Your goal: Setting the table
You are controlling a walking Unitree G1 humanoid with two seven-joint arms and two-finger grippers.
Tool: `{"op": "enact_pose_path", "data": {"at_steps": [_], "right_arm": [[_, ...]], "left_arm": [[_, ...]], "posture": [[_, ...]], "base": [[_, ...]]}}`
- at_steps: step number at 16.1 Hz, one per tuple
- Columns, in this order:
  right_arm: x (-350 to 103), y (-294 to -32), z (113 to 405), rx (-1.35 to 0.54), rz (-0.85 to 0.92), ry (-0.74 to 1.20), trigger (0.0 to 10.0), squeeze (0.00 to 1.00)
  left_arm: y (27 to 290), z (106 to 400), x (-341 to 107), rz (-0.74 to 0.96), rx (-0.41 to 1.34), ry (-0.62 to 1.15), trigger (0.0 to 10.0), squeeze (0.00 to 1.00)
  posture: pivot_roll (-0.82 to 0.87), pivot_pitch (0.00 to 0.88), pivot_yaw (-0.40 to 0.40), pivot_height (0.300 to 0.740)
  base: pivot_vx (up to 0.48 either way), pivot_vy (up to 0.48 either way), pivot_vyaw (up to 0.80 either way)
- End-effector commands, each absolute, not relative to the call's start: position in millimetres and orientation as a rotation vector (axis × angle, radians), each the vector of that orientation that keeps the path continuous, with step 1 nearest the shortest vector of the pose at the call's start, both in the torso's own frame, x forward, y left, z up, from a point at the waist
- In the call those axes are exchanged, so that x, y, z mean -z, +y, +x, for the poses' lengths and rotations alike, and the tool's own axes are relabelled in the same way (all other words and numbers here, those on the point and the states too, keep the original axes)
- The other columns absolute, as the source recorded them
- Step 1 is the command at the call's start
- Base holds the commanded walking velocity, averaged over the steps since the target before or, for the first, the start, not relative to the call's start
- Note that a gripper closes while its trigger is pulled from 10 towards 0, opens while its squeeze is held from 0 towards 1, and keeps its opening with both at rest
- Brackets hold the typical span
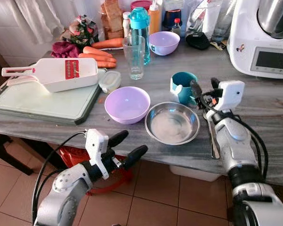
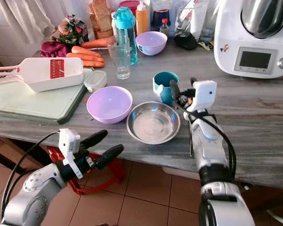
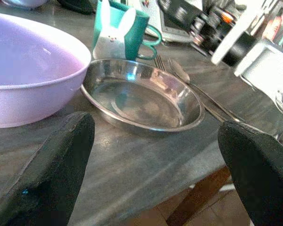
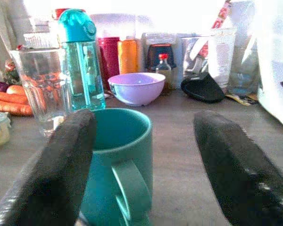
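Two spread claws: right claw point(image 1: 205, 88) beside the upright teal mug point(image 1: 183, 86), its handle facing the robot; left claw point(image 1: 127, 145) just in front of the table edge point(image 1: 61, 134).

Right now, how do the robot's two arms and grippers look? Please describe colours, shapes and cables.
Both arms are silver-grey metal with rounded shells and a black joint band. Each wrist carries a white boxy camera block. The left gripper and the right gripper each have two long, black, rounded fingers. Black cables run in loops along the outside of both arms, from the forearm to the wrist.
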State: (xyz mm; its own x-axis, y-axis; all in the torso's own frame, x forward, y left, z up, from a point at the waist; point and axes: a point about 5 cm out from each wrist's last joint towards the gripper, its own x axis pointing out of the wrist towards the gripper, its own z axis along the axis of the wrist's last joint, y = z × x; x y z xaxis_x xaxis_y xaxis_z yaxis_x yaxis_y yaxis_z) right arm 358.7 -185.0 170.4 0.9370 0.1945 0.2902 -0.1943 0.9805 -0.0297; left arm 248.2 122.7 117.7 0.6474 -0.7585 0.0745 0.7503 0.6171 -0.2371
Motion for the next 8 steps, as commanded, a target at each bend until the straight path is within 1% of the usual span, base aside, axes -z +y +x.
{"op": "enact_pose_path", "data": {"at_steps": [1,3,7,8], "right_arm": [[-174.5,-183.2,349.8,-0.188,0.017,-0.326,10.0,1.0],[-174.2,-182.4,337.2,-0.189,0.0,-0.339,10.0,1.0],[-174.2,-182.4,337.2,-0.189,0.0,-0.339,10.0,1.0],[-169.7,-178.5,322.2,-0.201,-0.025,-0.339,10.0,1.0]], "left_arm": [[122.6,251.5,-116.3,-0.245,0.848,0.027,10.0,0.0],[120.6,254.3,-116.5,-0.253,0.838,0.012,10.0,0.0],[120.6,254.3,-116.5,-0.253,0.838,0.012,10.0,0.0],[120.5,262.3,-118.8,-0.254,0.781,-0.02,10.0,0.0]], "posture": [[-0.01,0.057,0.067,0.74],[-0.02,0.045,0.065,0.74],[-0.02,0.045,0.065,0.74],[-0.04,0.025,0.062,0.74]], "base": [[0.0,0.0,0.0],[0.0,0.0,0.0],[0.0,0.0,0.0],[0.0,0.0,0.0]]}}
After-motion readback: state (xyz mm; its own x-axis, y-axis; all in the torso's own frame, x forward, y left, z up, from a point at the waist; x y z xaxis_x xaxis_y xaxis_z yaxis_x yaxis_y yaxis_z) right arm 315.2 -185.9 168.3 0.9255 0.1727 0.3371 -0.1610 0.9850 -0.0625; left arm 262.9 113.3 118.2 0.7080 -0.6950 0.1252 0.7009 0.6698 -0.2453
